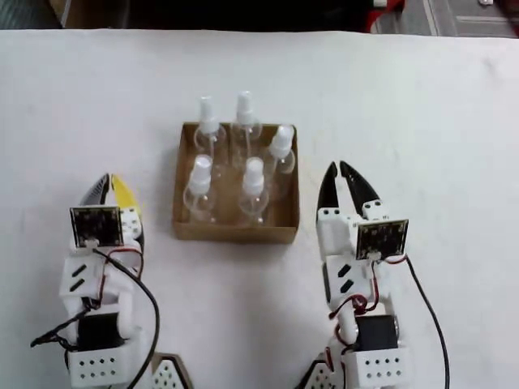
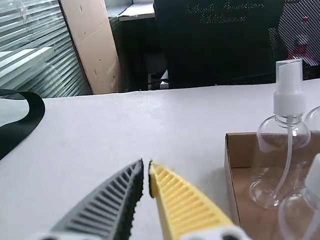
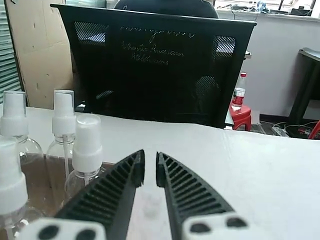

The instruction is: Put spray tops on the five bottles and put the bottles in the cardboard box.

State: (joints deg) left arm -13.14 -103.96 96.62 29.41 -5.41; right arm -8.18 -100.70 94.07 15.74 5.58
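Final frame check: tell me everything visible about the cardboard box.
The shallow, open-topped brown cardboard box is roughly square with low walls and lies flat on the white table, near its middle. Five clear round plastic bottles with white spray tops stand upright inside, three at the back, two in front. Nothing else touches it.

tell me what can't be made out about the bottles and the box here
1. High view: whether the spray tops are screwed tight on the five bottles; too small to tell.
2. Left wrist view: most of the cardboard box, cut off by the picture's edge.
3. Right wrist view: the base of the nearest bottle, behind the right gripper.
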